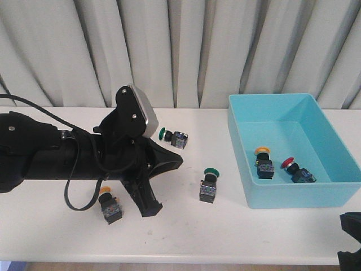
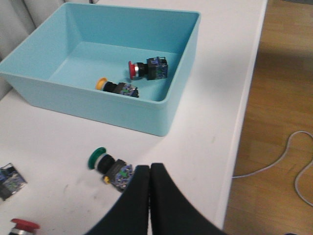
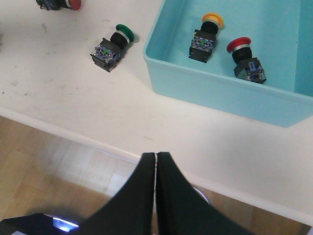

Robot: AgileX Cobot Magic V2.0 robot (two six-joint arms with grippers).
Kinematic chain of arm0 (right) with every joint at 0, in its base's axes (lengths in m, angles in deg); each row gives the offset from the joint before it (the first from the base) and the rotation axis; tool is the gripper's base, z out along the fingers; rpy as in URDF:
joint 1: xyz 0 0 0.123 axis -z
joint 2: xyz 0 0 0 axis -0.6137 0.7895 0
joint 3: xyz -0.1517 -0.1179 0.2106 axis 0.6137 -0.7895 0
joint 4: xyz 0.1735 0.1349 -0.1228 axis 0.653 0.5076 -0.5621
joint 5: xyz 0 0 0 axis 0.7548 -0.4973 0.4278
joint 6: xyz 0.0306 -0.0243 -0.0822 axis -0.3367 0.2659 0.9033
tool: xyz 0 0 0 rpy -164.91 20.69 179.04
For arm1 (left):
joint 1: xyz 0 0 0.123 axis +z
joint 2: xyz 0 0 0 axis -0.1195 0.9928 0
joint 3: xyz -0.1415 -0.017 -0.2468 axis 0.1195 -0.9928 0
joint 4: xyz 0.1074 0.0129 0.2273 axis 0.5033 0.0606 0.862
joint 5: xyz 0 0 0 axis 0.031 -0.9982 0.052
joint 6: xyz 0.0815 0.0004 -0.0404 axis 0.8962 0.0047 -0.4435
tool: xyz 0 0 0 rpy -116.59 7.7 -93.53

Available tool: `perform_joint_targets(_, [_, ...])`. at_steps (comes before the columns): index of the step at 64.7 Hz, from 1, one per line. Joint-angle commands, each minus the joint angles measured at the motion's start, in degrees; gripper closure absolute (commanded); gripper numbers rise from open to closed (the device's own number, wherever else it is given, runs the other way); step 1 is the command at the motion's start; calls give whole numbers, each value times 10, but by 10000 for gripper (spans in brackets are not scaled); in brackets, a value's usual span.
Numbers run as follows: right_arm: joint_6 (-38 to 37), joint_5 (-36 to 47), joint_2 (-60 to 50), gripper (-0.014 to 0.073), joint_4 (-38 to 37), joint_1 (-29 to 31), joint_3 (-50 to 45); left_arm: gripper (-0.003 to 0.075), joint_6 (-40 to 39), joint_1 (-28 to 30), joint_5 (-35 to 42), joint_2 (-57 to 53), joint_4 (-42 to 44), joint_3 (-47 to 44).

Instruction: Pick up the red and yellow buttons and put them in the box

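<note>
Even, bright overhead light throws only short soft shadows on the white desk (image 1: 225, 226), and all three views look slightly soft.

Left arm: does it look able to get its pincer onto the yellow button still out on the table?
Probably yes. The yellow button lies on its side on open table just beside the left pincer, with nothing between them. The pincer is shut, so it would have to open first.

front: slanted down, faces curtain | wrists: look down close | all share box (image 1: 293, 149) (image 2: 105, 63) (image 3: 234, 73)
</note>
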Motion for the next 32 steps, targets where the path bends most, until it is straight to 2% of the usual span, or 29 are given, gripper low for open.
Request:
perform_joint_targets(1, [-2,29,-1,601,7,2,15,727,-26,2,44,-18,-23,12])
perform_joint_targets(6, [-2,29,-1,601,10,2,15,727,-97,2,85,-34,18,12])
perform_joint_targets(18, [-2,29,-1,601,10,2,15,727,-405,2,145,-124,306,-10])
perform_joint_targets(24, [-2,29,-1,601,10,2,15,727,-544,14,169,-194,411,-51])
perform_joint_targets(32, [-2,29,-1,601,10,2,15,727,-616,41,188,-309,474,-124])
